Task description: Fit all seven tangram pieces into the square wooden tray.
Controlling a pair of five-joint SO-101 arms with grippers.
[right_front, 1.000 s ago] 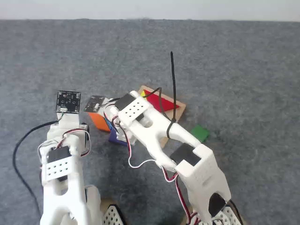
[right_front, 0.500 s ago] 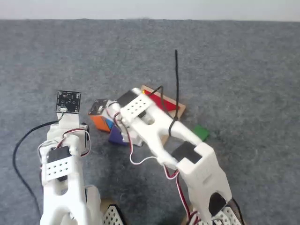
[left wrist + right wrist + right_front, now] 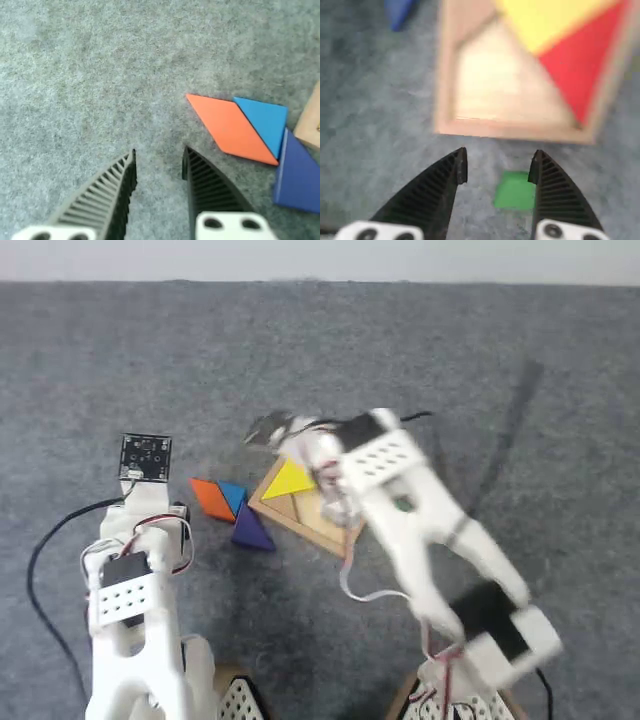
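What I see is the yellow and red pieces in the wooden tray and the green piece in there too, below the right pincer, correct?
No: the green piece lies on the grey mat outside the wooden tray, as the right wrist view shows. The yellow piece and red piece are in the tray, and the green one is below the right pincer.

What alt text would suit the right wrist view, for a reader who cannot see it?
The right gripper, open, hangs over a green piece on grey cloth. Beyond it lies the wooden tray, with a yellow piece and a red piece inside.
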